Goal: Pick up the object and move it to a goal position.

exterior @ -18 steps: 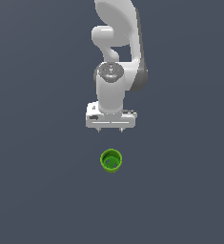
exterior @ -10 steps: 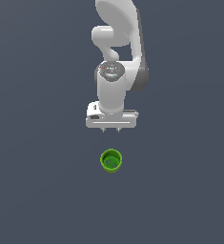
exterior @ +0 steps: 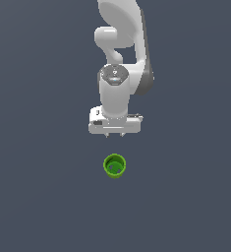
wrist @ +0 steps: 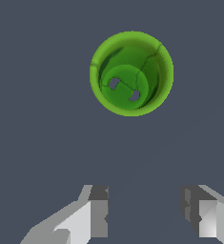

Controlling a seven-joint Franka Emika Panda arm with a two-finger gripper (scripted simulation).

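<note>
Dark grey worktop [exterior: 38,197] | gripper [exterior: 114,135] jaws spread wide, empty | green cup [exterior: 114,165] upright, apart from the fingertips

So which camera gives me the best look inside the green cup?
The wrist view: the green cup sits in the upper middle of the frame, with its rim and floor visible. The exterior view shows it small, apart from the open jaws.

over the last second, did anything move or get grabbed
Little changed. The gripper may have crept very slightly toward the green cup in the exterior view, but the shift is barely visible. Nothing was gripped or released: the fingers are apart with nothing between them. The cup stands upright in the same spot, clear of the gripper.
</note>
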